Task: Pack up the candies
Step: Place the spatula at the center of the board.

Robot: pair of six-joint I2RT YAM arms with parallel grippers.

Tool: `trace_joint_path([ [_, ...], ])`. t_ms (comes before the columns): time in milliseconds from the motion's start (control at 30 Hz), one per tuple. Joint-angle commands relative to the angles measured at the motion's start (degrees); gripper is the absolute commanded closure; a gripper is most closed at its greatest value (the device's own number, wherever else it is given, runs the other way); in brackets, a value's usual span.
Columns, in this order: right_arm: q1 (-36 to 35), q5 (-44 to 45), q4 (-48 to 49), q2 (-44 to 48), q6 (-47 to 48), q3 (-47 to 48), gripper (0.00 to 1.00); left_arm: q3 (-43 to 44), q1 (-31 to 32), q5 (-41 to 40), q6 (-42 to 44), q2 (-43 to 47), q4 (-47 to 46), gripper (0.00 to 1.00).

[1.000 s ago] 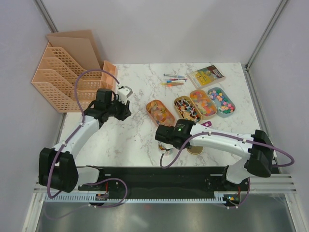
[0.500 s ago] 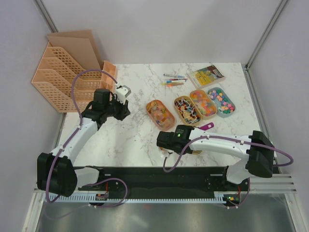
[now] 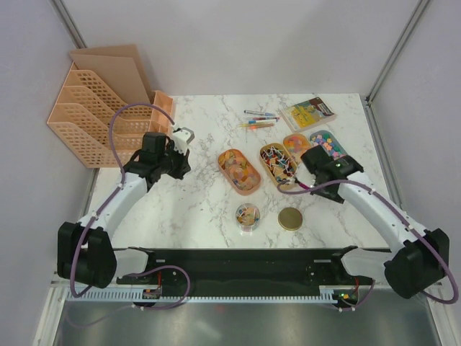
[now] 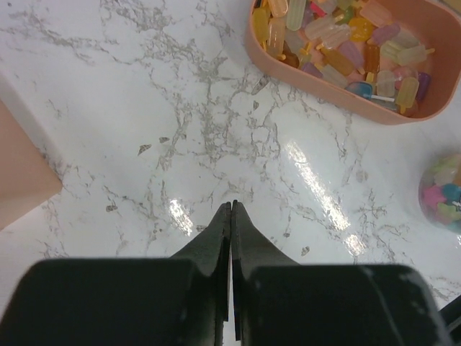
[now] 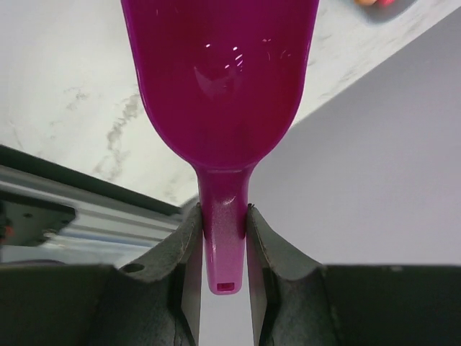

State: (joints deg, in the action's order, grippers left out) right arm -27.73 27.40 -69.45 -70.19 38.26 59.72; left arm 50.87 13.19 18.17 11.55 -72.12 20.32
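Shuts the left gripper [image 4: 232, 207] completely, both tips pressed together on nothing, poised over the bare marble table [image 4: 130, 108]. Finds a peach tray [image 4: 288, 79] of yellow-orange gummies [image 4: 338, 43] ahead and to the right of those tips, well apart from them, and a small clear jar [image 4: 441, 189] holding a few pink, blue and yellow candies farther right, about level with the tips. Clamps the right gripper [image 5: 225, 216] on the narrow handle of the purple scoop [image 5: 223, 79], 1 finger against each side, the bowl reaching forward beyond the tips; cannot tell from the wrist view whether anything lies in the bowl. Seen from above, hangs that gripper over the right end of a row of 4 trays: hides part of the orange mixed bits [image 3: 295, 143] and of the pastel pieces [image 3: 325, 140] beneath it, leaves the dark, white and red wrapped ones [image 3: 277, 162] just to its left. Sets the open jar between the 2 grippers, nearer the arm bases than either, with a round gold lid [image 3: 291, 218] near it, not touching. Leaves thin coloured pens [image 3: 258, 120] and a flat yellow pack [image 3: 308, 112] beyond the right gripper, an orange file rack [image 3: 94, 115] beyond and left of the left gripper.
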Motion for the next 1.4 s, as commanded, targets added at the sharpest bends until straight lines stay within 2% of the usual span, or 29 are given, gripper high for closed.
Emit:
trace_joint_path([
  [0,14.7,-9.9,8.4,-0.9,-1.2,-1.7,1.00,3.3,-0.4,-2.6,-3.6,-3.0,1.5,0.98],
  [100,27.4,-13.7,11.5,-5.5,-4.2,-0.8,1.00,4.2,-0.4,-2.5,-5.0,-4.6,1.6,0.98],
  [200,36.2,-16.8,12.8,-9.8,-8.7,0.6,1.00,5.0,-0.4,-2.6,-6.0,-6.4,1.4,0.98],
  [367,43.4,-19.1,16.2,-13.7,-14.2,1.1,1.00,6.8,-0.4,-1.9,-6.5,-9.7,1.3,0.98],
  [667,44.4,-20.1,21.0,-27.1,-15.8,5.5,1.00,9.6,-0.4,-1.4,-9.0,-15.9,0.8,0.98],
  [1000,48.0,-21.4,22.7,-25.7,-18.0,6.4,1.00,16.7,-0.4,-2.4,-7.8,-20.3,2.3,0.98],
  [1200,48.2,-20.2,21.9,-26.0,-17.4,7.0,1.00,18.1,-0.3,0.8,-9.5,-23.1,2.3,0.98],
  [1367,48.2,-20.3,20.8,-27.4,-15.2,6.8,1.00,17.9,-0.3,0.4,-9.6,-23.4,1.4,0.98],
])
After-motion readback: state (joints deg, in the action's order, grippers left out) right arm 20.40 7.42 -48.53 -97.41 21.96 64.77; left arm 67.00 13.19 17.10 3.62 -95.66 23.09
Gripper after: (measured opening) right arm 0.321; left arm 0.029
